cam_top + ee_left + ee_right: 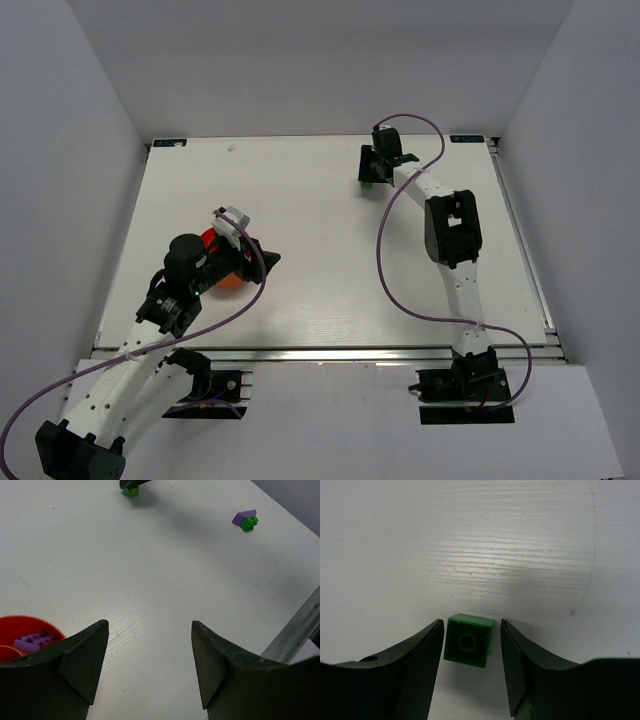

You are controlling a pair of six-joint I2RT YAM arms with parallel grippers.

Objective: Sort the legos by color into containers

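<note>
A green lego (469, 640) lies studs-down on the white table, between the fingers of my right gripper (471, 650). The jaws stand open around it, with a thin gap on each side. In the top view this gripper (372, 178) is at the far middle of the table. My left gripper (150, 655) is open and empty, high over bare table. It sits beside the red bowl (208, 243) and the orange bowl (231, 282). A bowl rim (47, 624) shows at the left of the left wrist view, with a purple lego (34, 641) inside.
A purple lego (244, 516) and a green lego (248, 524) lie touching each other at the far right of the left wrist view. The metal rail (300, 625) runs along the table's right edge. Grey walls enclose the table.
</note>
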